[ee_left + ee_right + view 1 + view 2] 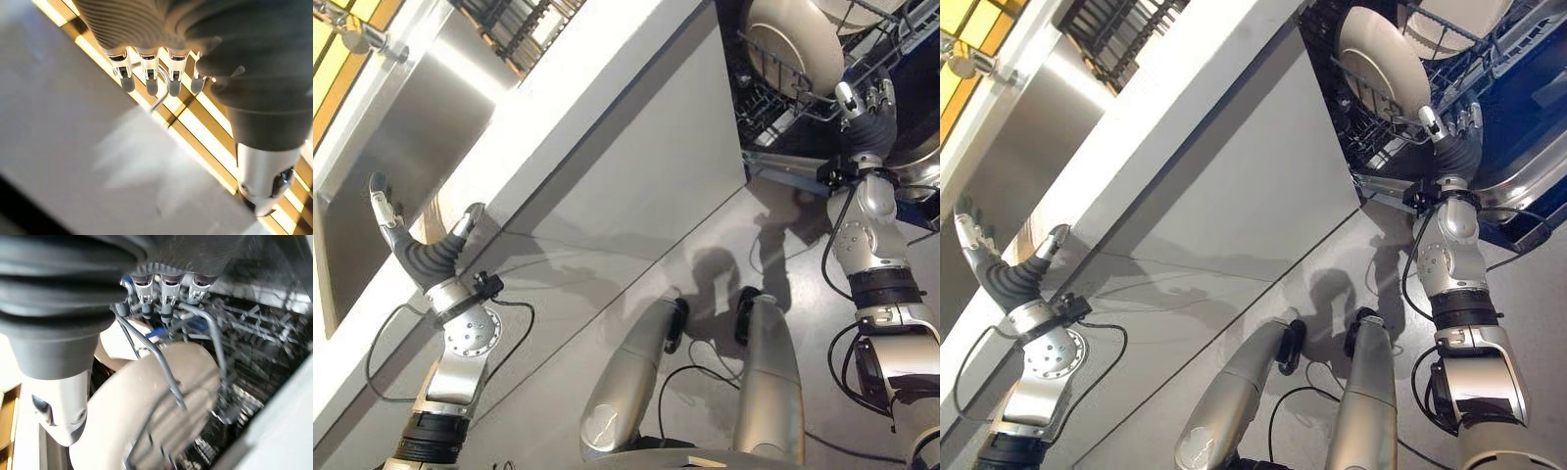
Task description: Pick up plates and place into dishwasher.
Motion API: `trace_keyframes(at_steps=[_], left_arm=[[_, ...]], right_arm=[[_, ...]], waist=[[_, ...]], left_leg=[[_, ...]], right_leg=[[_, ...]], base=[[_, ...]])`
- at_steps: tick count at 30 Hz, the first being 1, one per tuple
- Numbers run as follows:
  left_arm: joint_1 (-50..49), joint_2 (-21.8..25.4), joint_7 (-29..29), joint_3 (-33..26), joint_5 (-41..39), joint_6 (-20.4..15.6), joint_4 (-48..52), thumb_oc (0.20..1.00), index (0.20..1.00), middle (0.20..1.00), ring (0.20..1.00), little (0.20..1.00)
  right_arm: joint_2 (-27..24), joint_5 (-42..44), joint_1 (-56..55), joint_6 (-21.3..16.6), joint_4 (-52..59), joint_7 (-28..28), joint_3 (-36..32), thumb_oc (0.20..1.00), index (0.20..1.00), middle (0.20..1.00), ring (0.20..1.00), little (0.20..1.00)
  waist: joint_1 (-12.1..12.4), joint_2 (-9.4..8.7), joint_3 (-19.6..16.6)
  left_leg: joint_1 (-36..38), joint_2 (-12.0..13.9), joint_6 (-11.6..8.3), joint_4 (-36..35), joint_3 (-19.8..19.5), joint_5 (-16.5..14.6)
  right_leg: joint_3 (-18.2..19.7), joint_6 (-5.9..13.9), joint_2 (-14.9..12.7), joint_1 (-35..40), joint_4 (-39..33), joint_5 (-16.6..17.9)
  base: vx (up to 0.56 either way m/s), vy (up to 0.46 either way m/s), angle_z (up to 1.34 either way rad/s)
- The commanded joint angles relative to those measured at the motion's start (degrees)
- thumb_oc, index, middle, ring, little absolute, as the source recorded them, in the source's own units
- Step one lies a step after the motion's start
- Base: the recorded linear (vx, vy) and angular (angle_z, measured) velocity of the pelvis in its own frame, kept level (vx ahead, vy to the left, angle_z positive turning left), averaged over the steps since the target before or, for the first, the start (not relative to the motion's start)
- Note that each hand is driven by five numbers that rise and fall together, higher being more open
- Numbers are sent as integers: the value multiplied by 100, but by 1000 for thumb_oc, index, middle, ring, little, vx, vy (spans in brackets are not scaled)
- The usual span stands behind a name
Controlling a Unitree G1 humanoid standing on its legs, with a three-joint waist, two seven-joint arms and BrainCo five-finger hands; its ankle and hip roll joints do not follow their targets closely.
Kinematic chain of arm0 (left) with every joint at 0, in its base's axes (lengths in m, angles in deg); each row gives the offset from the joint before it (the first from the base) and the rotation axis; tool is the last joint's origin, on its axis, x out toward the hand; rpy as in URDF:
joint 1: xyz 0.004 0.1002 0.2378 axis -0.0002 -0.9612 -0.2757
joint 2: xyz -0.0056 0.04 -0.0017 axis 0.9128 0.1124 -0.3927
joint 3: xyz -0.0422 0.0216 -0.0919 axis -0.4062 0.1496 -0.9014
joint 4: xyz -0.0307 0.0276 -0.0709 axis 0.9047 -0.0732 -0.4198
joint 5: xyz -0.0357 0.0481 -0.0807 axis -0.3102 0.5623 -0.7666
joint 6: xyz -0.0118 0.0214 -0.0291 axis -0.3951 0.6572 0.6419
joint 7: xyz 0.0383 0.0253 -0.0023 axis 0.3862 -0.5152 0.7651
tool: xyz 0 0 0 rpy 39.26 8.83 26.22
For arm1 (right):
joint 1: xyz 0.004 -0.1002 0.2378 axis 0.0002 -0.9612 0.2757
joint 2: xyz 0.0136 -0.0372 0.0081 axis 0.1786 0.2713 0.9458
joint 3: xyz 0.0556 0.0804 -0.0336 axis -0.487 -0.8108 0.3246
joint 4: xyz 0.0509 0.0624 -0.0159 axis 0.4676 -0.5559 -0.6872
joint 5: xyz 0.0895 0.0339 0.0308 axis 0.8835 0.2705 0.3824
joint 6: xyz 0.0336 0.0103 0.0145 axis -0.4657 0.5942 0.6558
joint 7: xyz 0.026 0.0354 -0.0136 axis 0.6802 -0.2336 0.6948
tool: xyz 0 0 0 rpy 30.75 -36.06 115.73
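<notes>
A cream plate [793, 44] stands on edge in the wire rack [756, 61] of the open dishwasher, and a second cream plate [1454, 20] stands behind it. My right hand [867, 117] is at the rack's front edge just beside the first plate, open, fingers straight and holding nothing. In the right wrist view its fingers [166, 293] sit close to the rack wires with the plate [146, 416] just past them. My left hand [416, 250] is raised over the counter edge by the sink, open and empty, fingers [151, 83] straight.
A steel sink [411, 147] with a tap [362, 39] is set in the white countertop [587, 78] on the left. A dark drying rack [519, 24] stands behind it. The grey cabinet front [646, 166] runs between the sink and the dishwasher. The lowered dishwasher door [1528, 166] is at the right.
</notes>
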Motion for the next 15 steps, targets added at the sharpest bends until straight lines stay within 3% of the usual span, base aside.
trace_keyframes(at_steps=[1, 11, 15], left_arm=[[-393, 184, -78, -378, -265, -266, 272, 1000, 1000, 1000, 1000, 1000], [-721, 254, -407, -455, -427, -146, 439, 1000, 1000, 1000, 1000, 1000], [-824, 300, -563, -477, -500, -69, 466, 1000, 1000, 1000, 1000, 1000]], right_arm=[[363, -831, 573, -21, 1514, 342, 639, 1000, 1000, 1000, 1000, 1000], [418, -495, 1306, 666, 386, 441, 1203, 1000, 1000, 1000, 1000, 1000], [366, -428, 1584, 772, 60, 496, 1328, 1000, 1000, 1000, 1000, 1000]], waist=[[405, -166, 317], [913, -38, -212], [1081, 16, -412]], left_leg=[[123, -120, 296, 597, 351, 945], [816, -199, 282, -309, 211, 1169], [1002, -237, 292, -594, 134, 1193]], right_leg=[[48, 375, 53, 576, -600, 213], [-377, 324, -159, 1345, -1058, 210], [-507, 335, -261, 1540, -1158, 211]], base=[[1, 41, 38], [31, 67, 12], [54, 64, 21]])
